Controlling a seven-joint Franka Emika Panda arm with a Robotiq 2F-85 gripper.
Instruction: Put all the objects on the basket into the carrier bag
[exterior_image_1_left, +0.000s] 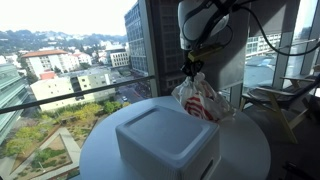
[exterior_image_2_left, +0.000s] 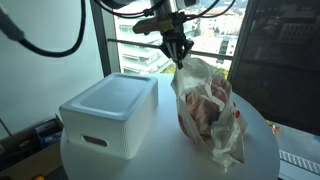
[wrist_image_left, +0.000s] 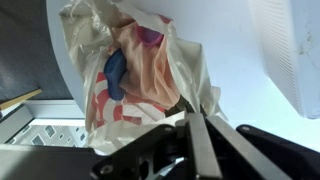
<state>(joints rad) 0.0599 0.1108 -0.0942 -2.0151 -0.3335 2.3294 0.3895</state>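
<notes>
A translucent carrier bag with red print (exterior_image_1_left: 198, 100) (exterior_image_2_left: 205, 110) stands on the round white table (exterior_image_1_left: 245, 150), drawn up to a peak at its top. My gripper (exterior_image_1_left: 192, 68) (exterior_image_2_left: 180, 55) sits right at that peak, fingers pressed together (wrist_image_left: 193, 125) on the bag's top edge. In the wrist view the bag (wrist_image_left: 140, 70) shows a blue object (wrist_image_left: 115, 75) and a purple object (wrist_image_left: 150, 35) through its open mouth. The white basket (exterior_image_1_left: 165, 140) (exterior_image_2_left: 105, 110) stands beside the bag; its top looks flat and white, and I see no loose objects on it.
The table (exterior_image_2_left: 160, 160) stands by large windows with a railing (exterior_image_1_left: 80, 95) and city buildings beyond. A dark panel (exterior_image_2_left: 275, 60) rises behind the bag. A wooden chair frame (exterior_image_1_left: 285, 100) is beyond the table. The basket's edge shows in the wrist view (wrist_image_left: 295, 50).
</notes>
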